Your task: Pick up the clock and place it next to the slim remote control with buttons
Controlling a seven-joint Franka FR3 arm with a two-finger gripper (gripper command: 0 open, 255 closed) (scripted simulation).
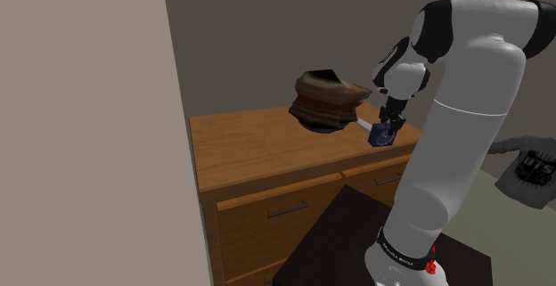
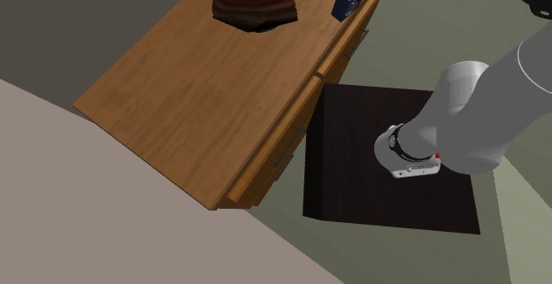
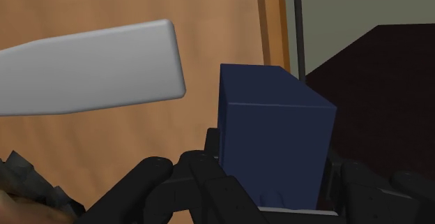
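- We see the gripper (image 3: 275, 170) closed on the dark blue box-shaped clock (image 3: 275, 135). Its black fingers (image 3: 212, 149) press against opposite sides of the clock, with only the clock's width between them.
- The clock is at the front corner of the wooden dresser (image 2: 190, 88), on the end nearest the robot's dark stand (image 2: 371, 132). We cannot tell whether its underside touches the top or hangs just above it.
- The pale grey slim remote (image 3: 90, 69) lies flat on the dresser top, just beside the clock. In the wrist view a narrow strip of bare wood separates the remote's rounded end from the clock.
- A brown layered vessel (image 1: 328, 102) stands past the remote's far end and close to it, so the room on that side is tight.
- On the clock's other side the front edge of the dresser top is very near. Beyond that edge the wrist view shows a drawer handle (image 3: 301, 20) and then the stand.
- In the second exterior view, most of the dresser top is bare wood from the vessel to the far end.
- A beige wall (image 1: 89, 106) borders that far end of the dresser.
- At the shoulder view's right, a grey object with a dark print (image 1: 526, 170) sits close to the white arm (image 1: 463, 124).
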